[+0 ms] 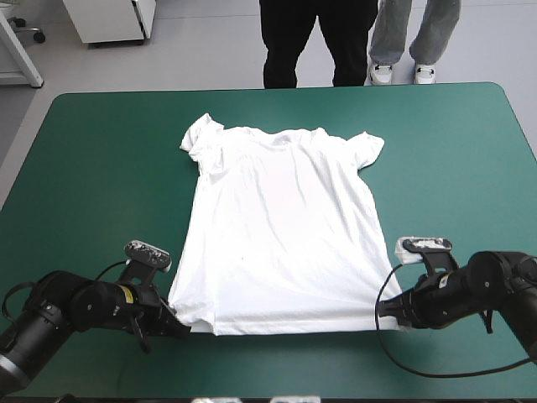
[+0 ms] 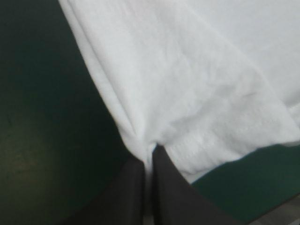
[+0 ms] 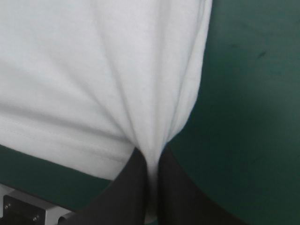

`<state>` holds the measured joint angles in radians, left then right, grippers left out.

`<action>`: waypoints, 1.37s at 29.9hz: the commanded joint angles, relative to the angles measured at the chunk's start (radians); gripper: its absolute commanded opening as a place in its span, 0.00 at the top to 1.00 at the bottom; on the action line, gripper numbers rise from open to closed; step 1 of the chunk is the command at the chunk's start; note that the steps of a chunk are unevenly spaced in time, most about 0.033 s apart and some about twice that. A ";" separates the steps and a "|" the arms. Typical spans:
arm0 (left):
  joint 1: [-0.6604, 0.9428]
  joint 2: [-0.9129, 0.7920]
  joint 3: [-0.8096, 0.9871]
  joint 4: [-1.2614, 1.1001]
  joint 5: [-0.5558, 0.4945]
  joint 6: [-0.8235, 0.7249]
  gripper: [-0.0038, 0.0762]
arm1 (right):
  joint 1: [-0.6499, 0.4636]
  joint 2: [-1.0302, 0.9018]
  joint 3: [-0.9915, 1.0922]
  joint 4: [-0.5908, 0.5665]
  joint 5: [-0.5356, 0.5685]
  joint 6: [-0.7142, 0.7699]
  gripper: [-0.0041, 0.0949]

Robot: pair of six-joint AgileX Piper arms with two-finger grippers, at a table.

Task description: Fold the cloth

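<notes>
**Both claws pinch the hem corners**

The white T-shirt (image 1: 281, 227) is spread out, near hem raised, collar far, mid-table on the teal-green cover (image 1: 92, 168). The left gripper (image 1: 183, 325) clamps the near left hem corner and the right gripper (image 1: 386, 312) the near right. Soft fabric creases at each pair of black fingers.

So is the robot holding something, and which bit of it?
Yes, the T-shirt. The left hand pinches the bottom hem at its left corner, and the right hand pinches the hem at its right corner.
</notes>
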<state>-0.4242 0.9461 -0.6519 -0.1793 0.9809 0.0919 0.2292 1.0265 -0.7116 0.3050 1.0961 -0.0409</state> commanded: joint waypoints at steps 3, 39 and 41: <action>-0.005 -0.089 0.047 -0.017 0.039 -0.050 0.96 | -0.002 -0.073 0.070 0.009 0.053 -0.009 0.97; -0.002 0.050 -0.362 0.186 -0.146 -0.296 0.44 | -0.002 0.000 -0.286 -0.360 -0.189 0.142 0.42; -0.002 0.144 -0.447 0.266 -0.142 -0.316 0.44 | -0.002 0.049 -0.344 -0.370 -0.202 0.142 0.42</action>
<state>-0.4266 0.9944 -0.9763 -0.0150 0.8982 -0.1761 0.2292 1.0291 -0.9593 -0.0261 0.9635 0.0824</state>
